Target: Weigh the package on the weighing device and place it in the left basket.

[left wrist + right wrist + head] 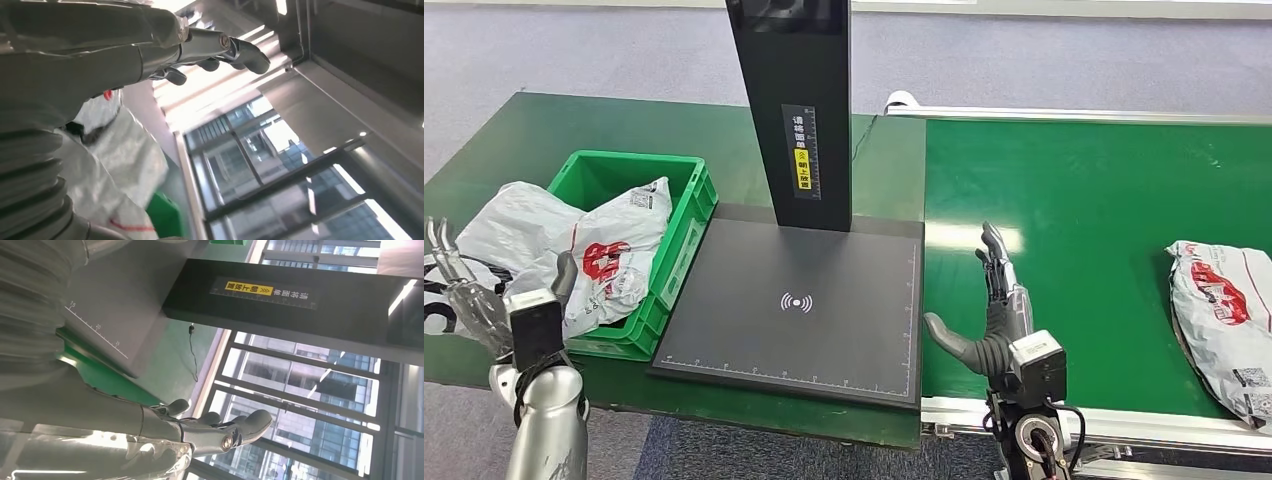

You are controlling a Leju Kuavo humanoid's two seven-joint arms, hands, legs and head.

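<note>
A white package [1224,315] with red print lies on the green conveyor belt [1084,200] at the far right. The dark weighing plate [794,300] with its black post [799,100] sits in the middle, bare. The green basket [639,250] at the left holds white packages [609,250] that spill over its left rim. My right hand [989,320] hovers open over the belt's left part, well left of the package. My left hand [479,300] is open beside the basket's near left corner, holding nothing; its fingers [220,47] are spread, with white packages [120,155] behind them.
The green table [514,130] carries the basket and the weighing plate. The belt has a metal frame [1124,425] along its near edge. A black cable [859,140] runs behind the post. Windows [300,375] show beyond the post [280,295].
</note>
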